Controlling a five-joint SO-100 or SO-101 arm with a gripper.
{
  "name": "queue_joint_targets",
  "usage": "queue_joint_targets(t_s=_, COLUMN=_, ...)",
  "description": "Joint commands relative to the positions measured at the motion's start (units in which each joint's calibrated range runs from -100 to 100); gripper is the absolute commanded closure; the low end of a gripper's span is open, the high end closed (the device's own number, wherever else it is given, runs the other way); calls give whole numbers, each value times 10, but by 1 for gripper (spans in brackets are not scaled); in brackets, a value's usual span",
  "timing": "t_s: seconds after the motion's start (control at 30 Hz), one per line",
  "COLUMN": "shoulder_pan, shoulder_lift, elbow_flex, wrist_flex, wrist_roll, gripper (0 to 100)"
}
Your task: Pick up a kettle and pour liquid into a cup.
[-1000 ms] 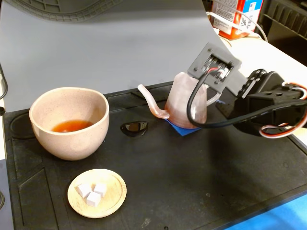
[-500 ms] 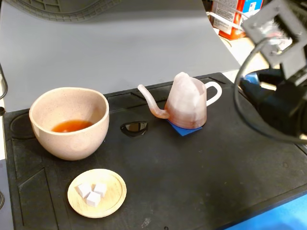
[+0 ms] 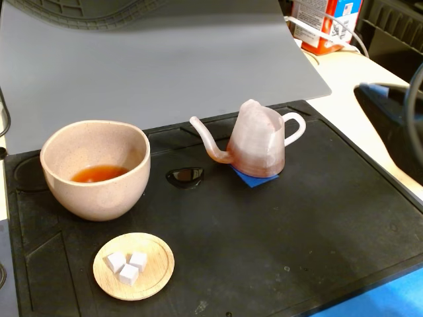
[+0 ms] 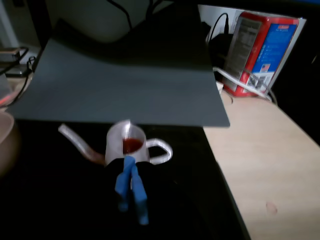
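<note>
The pinkish kettle (image 3: 258,142) stands upright on a black mat (image 3: 317,224), over a blue patch (image 3: 254,178), spout to the left and white loop handle to the right. It also shows in the wrist view (image 4: 127,147), with reddish liquid (image 4: 132,145) inside. The beige speckled cup (image 3: 96,168) stands to the left in the fixed view and holds a shallow pool of amber liquid (image 3: 98,174). My gripper (image 4: 129,164) shows in both views. Its blue fingers (image 4: 139,197) meet at the tips, away from the kettle, and hold nothing.
A small wooden dish (image 3: 134,266) with three white cubes lies in front of the cup. A grey sheet (image 3: 165,59) lies behind the mat. A red and blue carton (image 3: 327,23) stands at the back right. My gripper is the dark shape (image 3: 396,125) at the right edge of the fixed view.
</note>
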Motion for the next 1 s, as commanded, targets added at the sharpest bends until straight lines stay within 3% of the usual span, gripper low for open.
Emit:
queue_joint_targets(t_s=0.0, shoulder_pan=-2, shoulder_lift=-63, elbow_flex=-1, wrist_flex=79, wrist_roll=-1, gripper=99)
queue_joint_targets(t_s=0.17, shoulder_pan=-2, shoulder_lift=-177, elbow_flex=2, wrist_flex=264, wrist_roll=-2, gripper=99)
queue_joint_targets(t_s=0.33, shoulder_pan=0, shoulder_lift=-256, elbow_flex=19, wrist_flex=371, wrist_roll=-2, gripper=99)
queue_joint_targets(t_s=0.43, shoulder_pan=-1, shoulder_lift=-286, elbow_flex=19, wrist_flex=442, wrist_roll=-32, gripper=99)
queue_joint_targets(t_s=0.7, shoulder_pan=5, shoulder_lift=-333, elbow_flex=18, wrist_flex=647, wrist_roll=-45, gripper=99)
queue_joint_targets(t_s=0.77, shoulder_pan=5, shoulder_lift=-333, elbow_flex=18, wrist_flex=745, wrist_roll=-44, gripper=100)
queue_joint_targets(t_s=0.97, shoulder_pan=5, shoulder_lift=-332, elbow_flex=18, wrist_flex=850, wrist_roll=-41, gripper=100)
